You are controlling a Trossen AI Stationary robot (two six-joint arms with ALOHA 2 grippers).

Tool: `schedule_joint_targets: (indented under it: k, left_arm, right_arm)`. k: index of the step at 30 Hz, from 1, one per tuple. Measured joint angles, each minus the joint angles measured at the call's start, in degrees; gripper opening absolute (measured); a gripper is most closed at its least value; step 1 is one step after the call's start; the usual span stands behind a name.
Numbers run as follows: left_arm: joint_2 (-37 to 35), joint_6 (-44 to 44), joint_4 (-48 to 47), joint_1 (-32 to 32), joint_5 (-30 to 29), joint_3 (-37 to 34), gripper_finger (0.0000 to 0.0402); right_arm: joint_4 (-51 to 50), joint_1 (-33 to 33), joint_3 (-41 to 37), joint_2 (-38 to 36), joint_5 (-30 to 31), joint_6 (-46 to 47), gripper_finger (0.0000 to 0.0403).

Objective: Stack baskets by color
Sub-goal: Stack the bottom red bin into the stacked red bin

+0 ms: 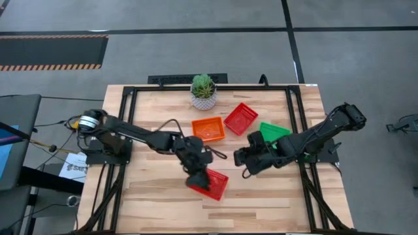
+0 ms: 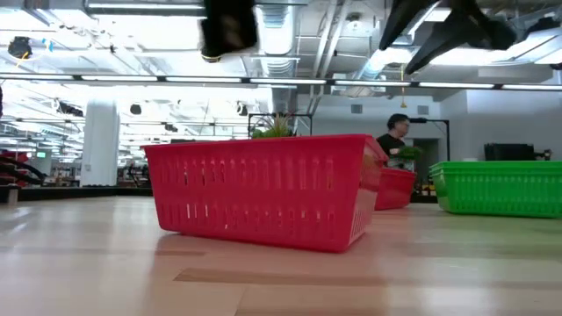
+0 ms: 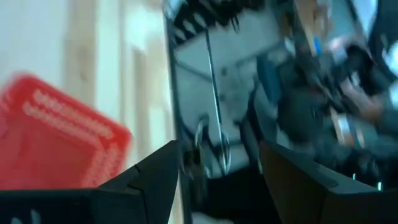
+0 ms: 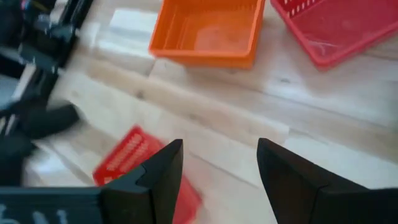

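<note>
Near the table's front middle a red basket (image 1: pixel 211 185) (image 2: pixel 263 189) (image 3: pixel 56 143) rests on its base. My left gripper (image 1: pixel 196 171) (image 3: pixel 217 168) hangs open above its left end, clear of it, with nothing between the fingers. An orange basket (image 1: pixel 208 128) (image 4: pixel 208 28) and a second red basket (image 1: pixel 240 119) (image 4: pixel 336 25) sit side by side farther back. To their right a green basket (image 1: pixel 273 132) (image 2: pixel 500 189) lies partly under my right arm. My right gripper (image 1: pixel 245 160) (image 4: pixel 221 168) stands open over bare table between the green basket and the near red one.
A small potted plant (image 1: pixel 204 91) stands at the far edge, in the middle. Bare wood lies along the table's left side and its front right. A person (image 2: pixel 395 132) shows in the room behind the table.
</note>
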Motion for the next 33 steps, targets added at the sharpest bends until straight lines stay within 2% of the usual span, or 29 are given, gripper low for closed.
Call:
schedule_joint_targets:
  k: [3,5,10,15,17,26,33]
  left_arm:
    - [-6.9,4.4,-15.3,-0.4,1.7,1.5,0.021]
    - [-12.5,6.4,-24.5,-0.6,-0.2,1.9,0.021]
    - [-26.5,6.1,-38.5,-2.6,-15.5,1.9,0.021]
    - [-37.9,-1.1,-42.9,-6.6,-28.3,1.9,0.021]
    - [-41.4,-4.0,-44.3,-8.6,-32.0,1.9,0.021]
    - [-50.9,-7.8,-46.4,-12.8,-43.3,1.9,0.021]
    - [-51.8,-8.0,-49.5,-13.0,-44.8,1.9,0.021]
  right_arm:
    - [-0.1,2.5,0.0,0.0,0.0,-0.4,0.0225]
    - [0.3,4.0,0.0,0.1,0.0,-2.0,0.0225]
    - [6.8,4.4,0.0,4.4,-0.5,-10.2,0.0225]
    - [22.8,0.7,0.2,11.9,-8.5,-24.2,0.0225]
    - [25.4,-0.7,1.7,14.7,-10.5,-28.0,0.0225]
    - [17.1,-4.2,13.2,24.0,-11.5,-44.9,0.0225]
    - [13.2,-5.1,14.9,26.5,-14.2,-47.9,0.0225]
